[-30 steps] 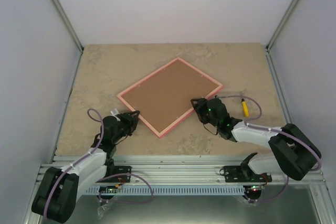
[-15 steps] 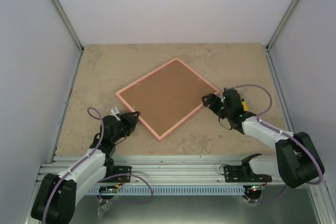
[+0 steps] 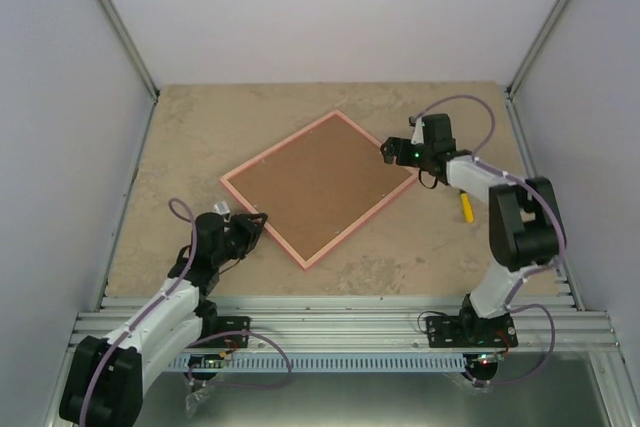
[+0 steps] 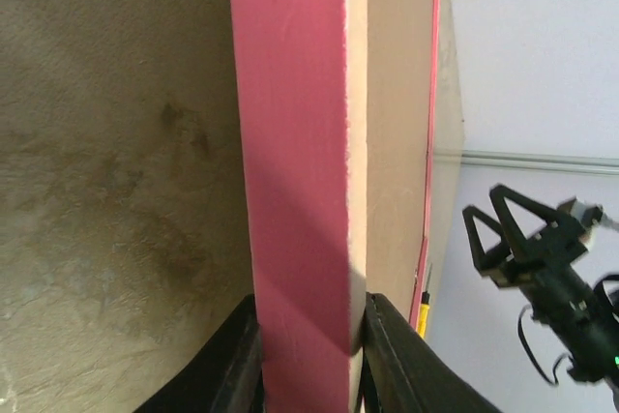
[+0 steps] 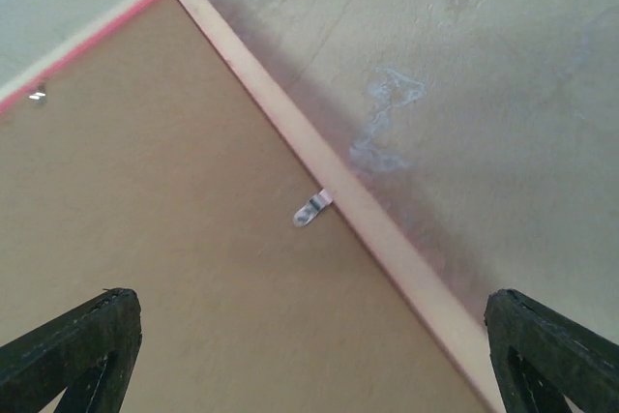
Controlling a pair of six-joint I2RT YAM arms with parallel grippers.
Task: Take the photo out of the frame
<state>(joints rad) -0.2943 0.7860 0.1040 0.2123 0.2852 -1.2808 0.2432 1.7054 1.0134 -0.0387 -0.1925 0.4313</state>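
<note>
Frame: the thin bright pink rectangular picture frame (image 3: 320,187) was held up off the counter at its near-left edge, back side up and turned so that its corners pointed near, far, left and right.
Backing: a brown fibreboard panel (image 3: 322,185) filled the frame's whole back.
Photo: the print was hidden under the backing and could not be seen in any view.
Left gripper: the black left gripper (image 3: 255,222) was closed on the frame's near-left edge. In the left wrist view the pink rail sat pinched between its two fingers (image 4: 382,355).
Right gripper: the black right gripper (image 3: 392,152) hung above the frame's far-right edge near the right corner. Its fingers (image 5: 73,340) were spread wide and touched nothing.
Clips: a small silver metal tab (image 5: 311,208) reached from the far-right rail onto the backing. A second one (image 5: 37,96) showed on the adjoining rail.
Counter: the beige stone-patterned counter (image 3: 200,137) lay under the frame.
Other item: a small yellow pen-like object (image 3: 465,207) lay on the counter to the right of the frame, apart from it.
</note>
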